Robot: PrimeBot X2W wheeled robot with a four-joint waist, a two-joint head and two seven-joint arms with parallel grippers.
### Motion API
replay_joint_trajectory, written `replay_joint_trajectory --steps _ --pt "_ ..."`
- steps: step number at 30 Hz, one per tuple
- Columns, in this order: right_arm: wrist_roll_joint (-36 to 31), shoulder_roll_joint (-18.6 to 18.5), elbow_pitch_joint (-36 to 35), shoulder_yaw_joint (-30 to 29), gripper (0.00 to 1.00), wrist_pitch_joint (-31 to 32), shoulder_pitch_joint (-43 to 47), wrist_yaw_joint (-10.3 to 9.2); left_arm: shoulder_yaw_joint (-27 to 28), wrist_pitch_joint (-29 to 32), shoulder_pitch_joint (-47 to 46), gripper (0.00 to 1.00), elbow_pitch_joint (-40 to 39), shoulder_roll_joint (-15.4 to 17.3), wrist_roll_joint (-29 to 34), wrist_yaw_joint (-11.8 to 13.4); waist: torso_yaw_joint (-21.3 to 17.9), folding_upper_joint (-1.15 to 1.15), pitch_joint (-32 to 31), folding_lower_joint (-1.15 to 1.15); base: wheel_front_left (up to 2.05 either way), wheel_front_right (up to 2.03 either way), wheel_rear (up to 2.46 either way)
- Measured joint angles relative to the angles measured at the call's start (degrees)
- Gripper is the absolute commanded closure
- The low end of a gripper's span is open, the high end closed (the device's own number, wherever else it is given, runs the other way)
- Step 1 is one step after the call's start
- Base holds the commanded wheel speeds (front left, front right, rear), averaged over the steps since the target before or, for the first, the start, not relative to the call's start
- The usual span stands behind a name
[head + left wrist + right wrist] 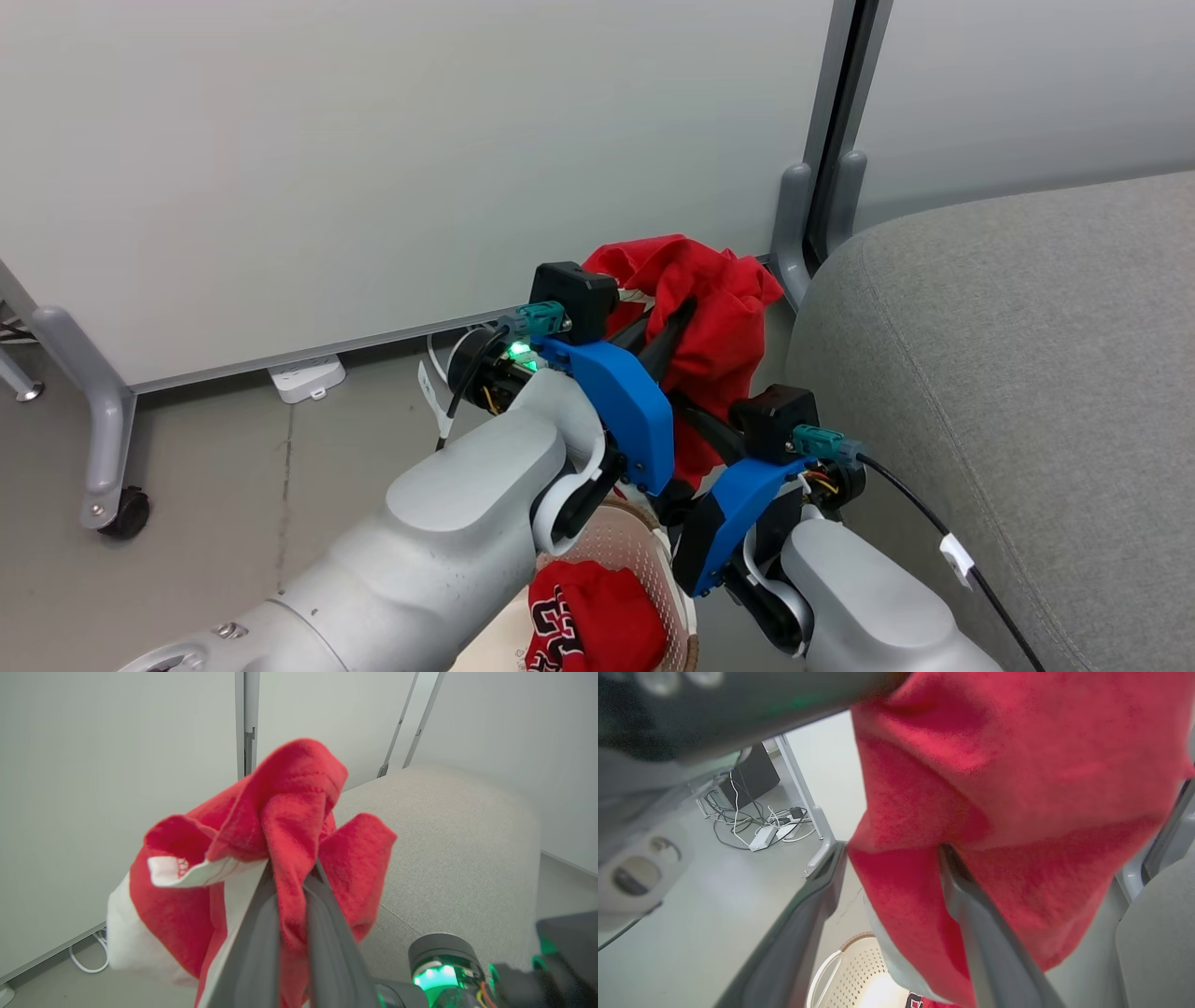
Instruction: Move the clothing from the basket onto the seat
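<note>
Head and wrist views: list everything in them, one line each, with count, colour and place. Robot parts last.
garment: one, red with white trim, held up above the basket, beside the couch
jersey: one, red with a black-and-white number, in the basket
basket: one, cream, on the floor below the grippers
couch: one, grey, at the right
partition panels: two, pale grey, behind
power strip: one, white, on the floor at a panel's foot
caster: one, black, far left
cables: a tangle, black and white, on the floor
left gripper: one, dark, shut on the garment
right gripper: one, dark, open, one finger against the garment
forearms: two, pale grey, low in the head view
</note>
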Motion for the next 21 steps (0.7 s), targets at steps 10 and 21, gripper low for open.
replay_joint_trajectory --steps 10,21 --pt "4.05 -0.03 10.26 -0.53 0.00 -2.07 -3.91 0.00 -1.81 -0.36 -0.21 1.00 -1.36 -0.01 -1.68 0.43 1.21 0.00 -0.51 0.00 0.00 0.00 0.00" --pt "5.43 -0.01 13.74 1.90 0.19 -4.90 -8.40 0.00 -2.43 -0.36 -0.12 1.00 -2.12 -0.01 -2.91 0.46 1.84 0.00 -0.95 0.00 0.00 0.00 0.00"
